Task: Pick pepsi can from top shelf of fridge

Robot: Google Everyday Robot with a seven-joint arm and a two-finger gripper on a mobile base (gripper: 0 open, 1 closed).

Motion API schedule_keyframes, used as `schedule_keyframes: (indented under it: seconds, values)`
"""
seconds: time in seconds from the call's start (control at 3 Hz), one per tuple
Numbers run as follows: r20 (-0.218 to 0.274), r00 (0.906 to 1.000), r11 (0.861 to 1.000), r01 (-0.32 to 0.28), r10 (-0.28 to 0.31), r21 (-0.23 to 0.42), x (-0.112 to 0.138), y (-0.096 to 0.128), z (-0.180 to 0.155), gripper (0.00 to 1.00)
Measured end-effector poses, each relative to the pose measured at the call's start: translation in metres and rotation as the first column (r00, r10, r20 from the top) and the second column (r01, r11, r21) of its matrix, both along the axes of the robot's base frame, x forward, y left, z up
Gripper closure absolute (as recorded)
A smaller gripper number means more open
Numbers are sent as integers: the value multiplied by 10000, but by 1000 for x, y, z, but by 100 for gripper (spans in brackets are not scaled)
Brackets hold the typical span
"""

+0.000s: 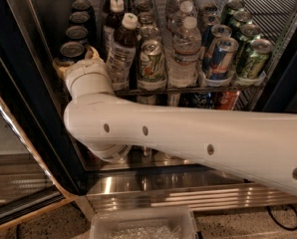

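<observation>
Four pepsi cans (77, 32) line top shelf (198, 88), far left; pincer (75, 59) at frontmost, grip state cannot tell.

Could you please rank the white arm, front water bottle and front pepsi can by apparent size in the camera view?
Largest: white arm, nearest the camera.
Then: front water bottle.
Smallest: front pepsi can, partly hidden, hand at it.

Big white arm (198, 138) in from 4 o'clock, stretched almost flat across toward 9. Bends hard at the elbow joint (96, 128) around 8 o'clock, then turns up into a short round wrist (86, 81) pointing at 11. Tool (74, 59) right off the end of that wrist, up at 10 o'clock, mostly tucked behind it.
</observation>
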State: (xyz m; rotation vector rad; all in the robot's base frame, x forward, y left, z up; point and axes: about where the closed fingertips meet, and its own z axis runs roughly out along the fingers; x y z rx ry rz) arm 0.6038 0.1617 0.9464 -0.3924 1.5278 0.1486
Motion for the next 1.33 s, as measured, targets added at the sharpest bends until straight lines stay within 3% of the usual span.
schedule_keyframes:
  seconds: [0.67, 1.33]
  values:
    - [-937, 9904, 9939, -972, 1018, 522, -5, 17, -5, 100]
    - [-993, 9887, 9911, -1042, 1123, 832, -6, 15, 5, 100]
